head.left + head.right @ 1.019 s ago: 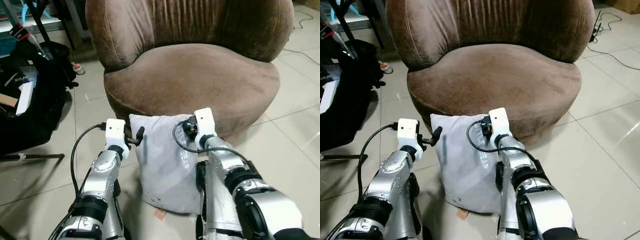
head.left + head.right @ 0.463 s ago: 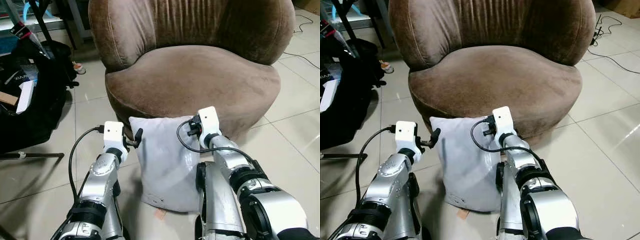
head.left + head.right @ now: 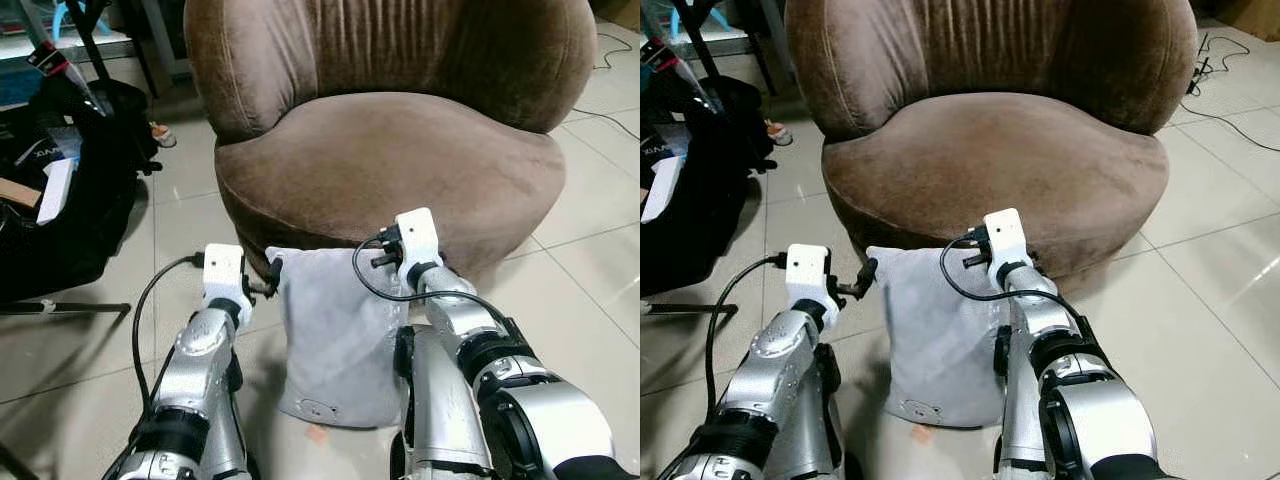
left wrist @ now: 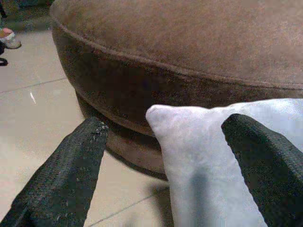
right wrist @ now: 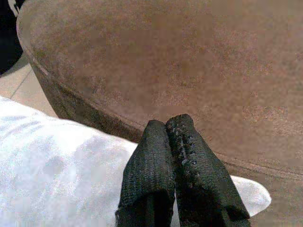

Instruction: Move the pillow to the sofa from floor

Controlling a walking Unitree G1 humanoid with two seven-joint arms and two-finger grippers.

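A light grey pillow (image 3: 335, 340) stands on its end on the tiled floor, leaning against the front of the brown velvet sofa (image 3: 390, 150). Both my arms flank its upper end. My left gripper (image 4: 165, 125) is open, and the pillow's upper left corner (image 4: 163, 116) sits between its two black fingers (image 4: 78, 156). My right gripper (image 5: 169, 124) is shut, fingertips pressed together, lying over the pillow's top edge (image 5: 71, 156) close to the sofa's seat rim. A small label (image 3: 320, 408) shows at the pillow's lower end.
A black bag (image 3: 70, 200) with a white box (image 3: 55, 190) on it lies on the floor at the left. A shoe (image 3: 160, 135) sits beside the sofa's left side. A cable (image 3: 1210, 90) runs over the tiles at the far right.
The pillow now looks a little lower at its top edge, and its lower end has turned so that a label shows. The camera has shifted slightly.
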